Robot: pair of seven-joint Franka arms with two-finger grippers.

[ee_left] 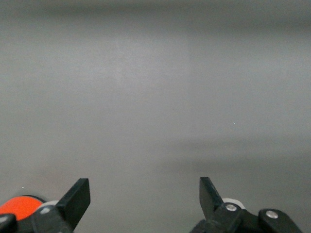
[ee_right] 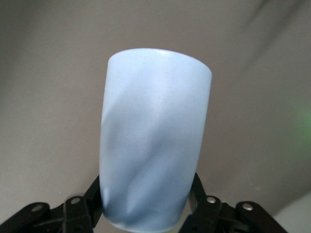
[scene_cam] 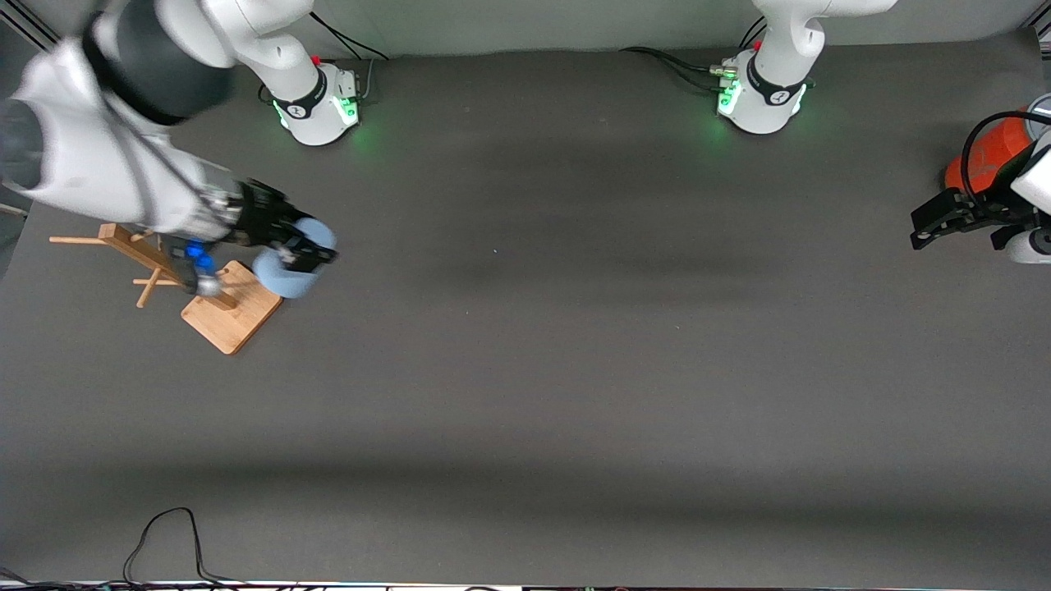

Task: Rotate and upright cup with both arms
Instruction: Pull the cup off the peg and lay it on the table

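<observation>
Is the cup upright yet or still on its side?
On its side. The right gripper holds the cup in the air beside the wooden rack, its long axis roughly level rather than vertical.

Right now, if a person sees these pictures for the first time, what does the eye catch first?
First the light-blue cup, clamped in the right gripper above the edge of a wooden peg stand at the right arm's end of the table. Then the left gripper, open and waiting at the left arm's end beside an orange canister.

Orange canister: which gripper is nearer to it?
Left. The left gripper hangs open right beside the orange canister; the right gripper holds the cup at the table's right-arm end.
</observation>
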